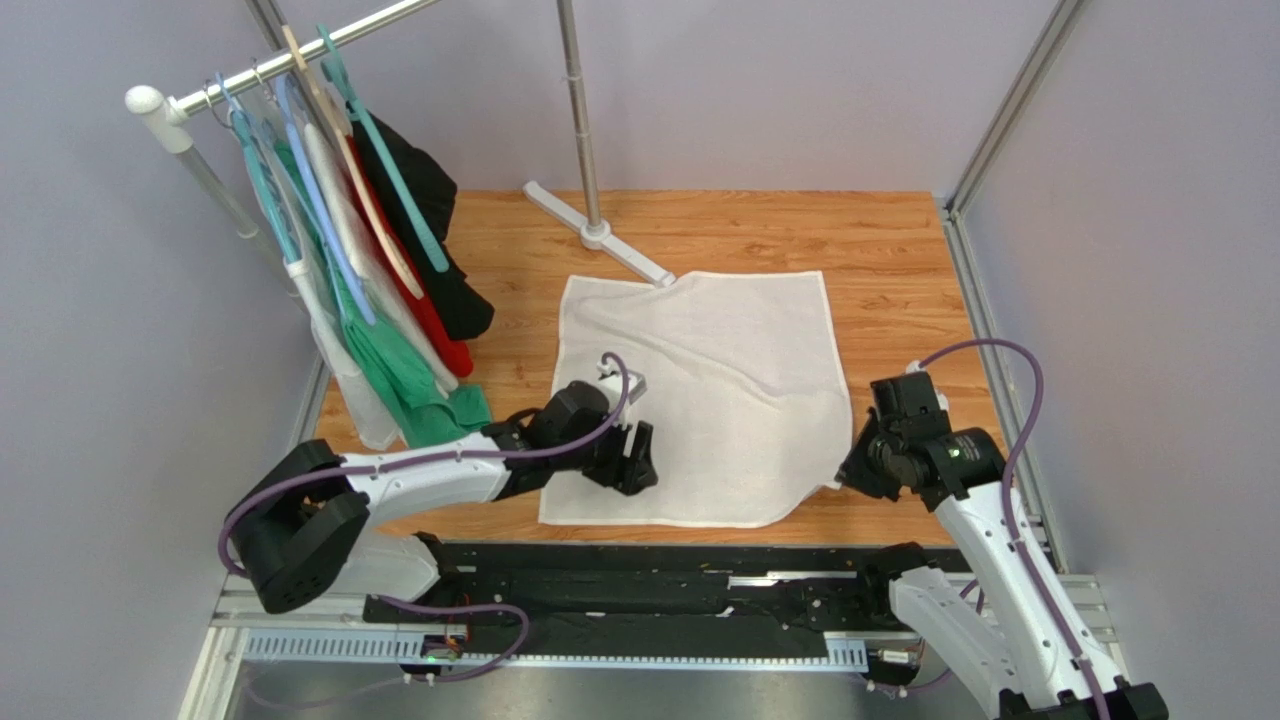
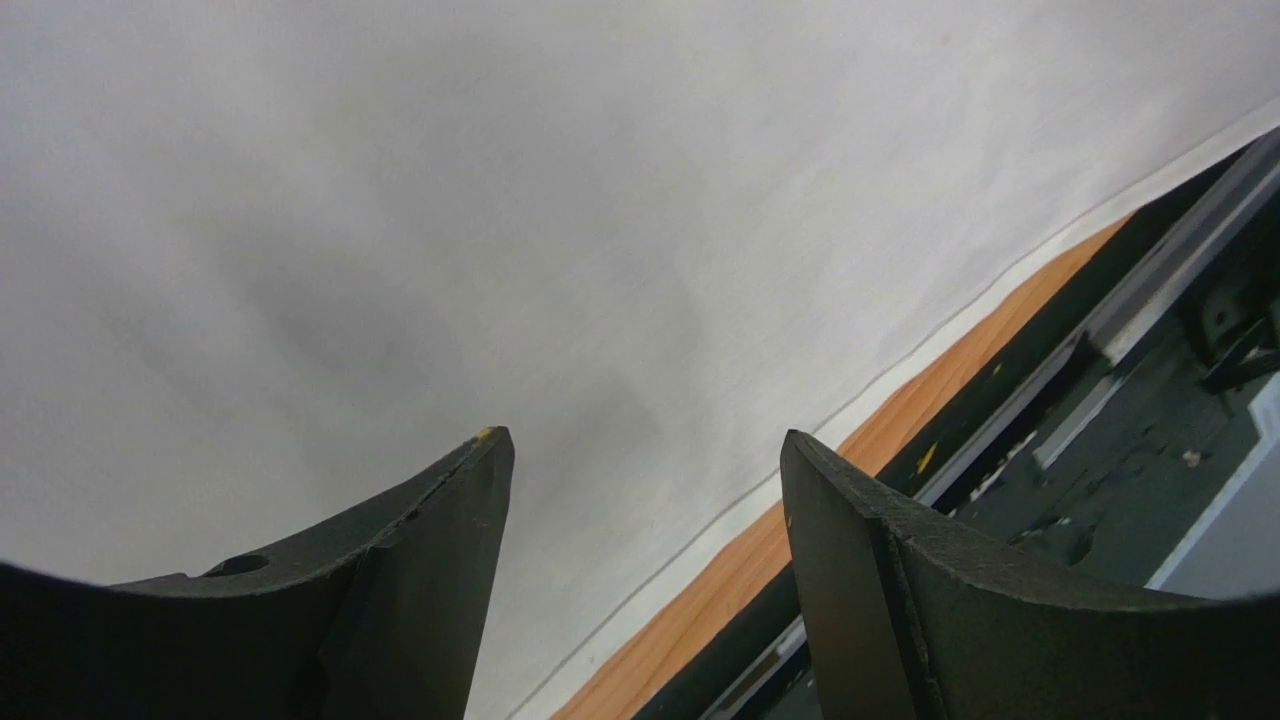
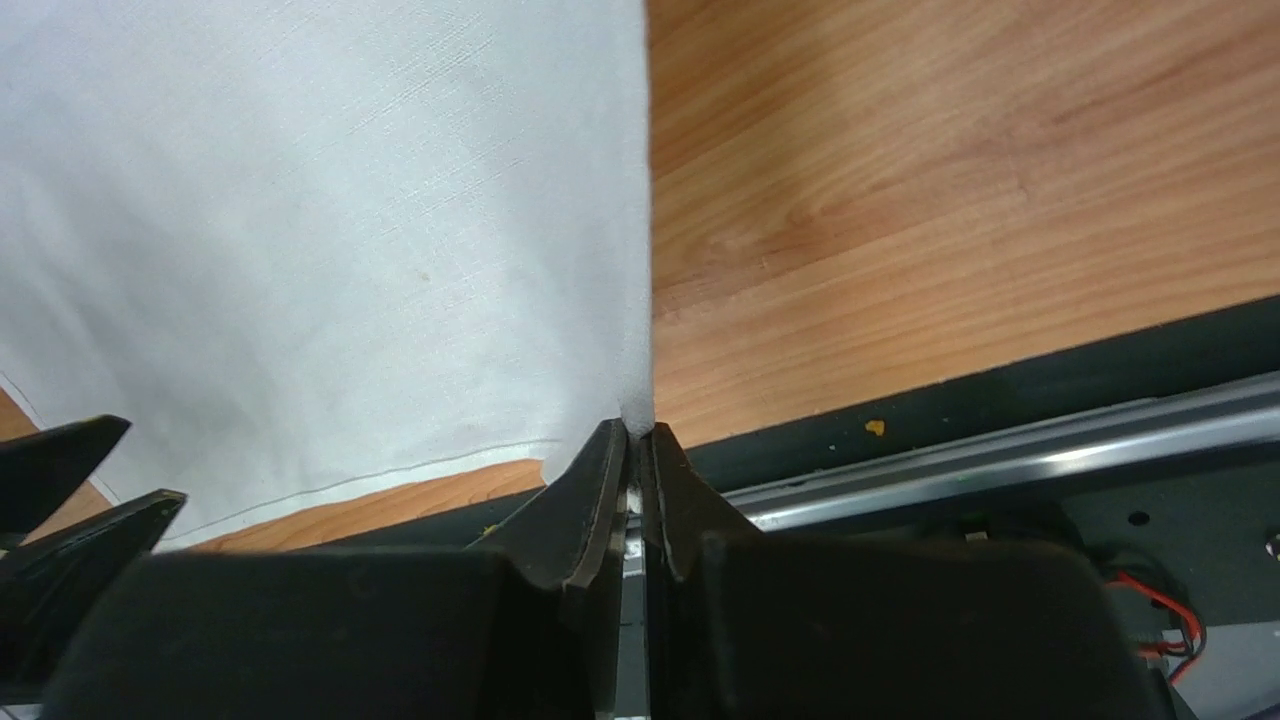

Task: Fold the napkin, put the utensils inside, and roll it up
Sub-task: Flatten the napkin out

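While napkin [image 1: 706, 375] lies spread, unfolded, on bench [image 1: 902, 270], right fingers [image 3: 594, 495] clamp napkin's near right corner; left fingers [image 2: 451, 510] gape apart above napkin's near left edge. Utensils unseen. Fold, loading, rolling all remain.

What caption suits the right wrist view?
Right tool pinching a corner of the white napkin on the wooden table.

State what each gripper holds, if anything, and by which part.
Right gripper pinches the napkin at its near right corner; left gripper, open, holds nothing.
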Tool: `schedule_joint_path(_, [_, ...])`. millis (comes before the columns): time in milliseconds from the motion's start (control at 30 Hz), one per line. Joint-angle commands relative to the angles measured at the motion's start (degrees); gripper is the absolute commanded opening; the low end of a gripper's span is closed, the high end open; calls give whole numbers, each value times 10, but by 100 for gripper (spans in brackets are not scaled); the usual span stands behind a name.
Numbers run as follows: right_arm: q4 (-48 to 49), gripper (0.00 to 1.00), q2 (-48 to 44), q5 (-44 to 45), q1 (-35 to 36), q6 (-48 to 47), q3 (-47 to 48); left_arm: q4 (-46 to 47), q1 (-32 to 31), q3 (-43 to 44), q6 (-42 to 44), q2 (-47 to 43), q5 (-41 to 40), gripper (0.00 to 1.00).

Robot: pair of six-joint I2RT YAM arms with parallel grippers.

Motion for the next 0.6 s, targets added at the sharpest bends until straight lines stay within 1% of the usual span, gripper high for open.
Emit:
schedule_joint_path(0, [-70, 16, -18, 17, 5, 22, 24, 37, -22, -58, -52, -56, -42, 75])
schedule_joint_path(100, [-84, 32, -28, 22, 6, 21, 35, 41, -23, -99, -73, -86, -50, 75])
schedule_joint_path(133, [-92, 43, -29, 28, 6, 20, 52, 40, -26, -113, -81, -106, -52, 75])
schedule_joint_path(167, [-94, 48, -27, 30, 7, 17, 61, 33, -29, -118, -83, -117, -57, 75])
schedule_joint_path(267, [-86, 51, -14, 34, 15, -3, 108, 0, -37, -125, -90, -165, -70, 75])
schedule_joint_path(367, [-44, 52, 42, 35, 26, -38, 144, -58, -38, -108, -83, -218, -83, 75])
schedule_joint_path(400, [-29, 52, 85, 34, 28, -46, 151, -70, -38, -100, -78, -227, -84, 76])
schedule_joint_path(433, [7, 52, 106, 32, 29, -56, 158, -83, -38, -77, -64, -236, -108, 76])
schedule_joint_path(467, [29, 53, 126, 32, 31, -72, 173, -105, -38, -65, -56, -236, -117, 77])
schedule_joint_path(500, [54, 53, 173, 30, 30, -82, 181, -113, -36, -52, -39, -228, -135, 77])
schedule_joint_path(533, [100, 54, 196, 29, 31, -91, 192, -118, -32, -31, -32, -219, -141, 77])
schedule_joint_path(567, [121, 54, 225, 25, 31, -101, 216, -122, -27, -21, -27, -209, -144, 78])
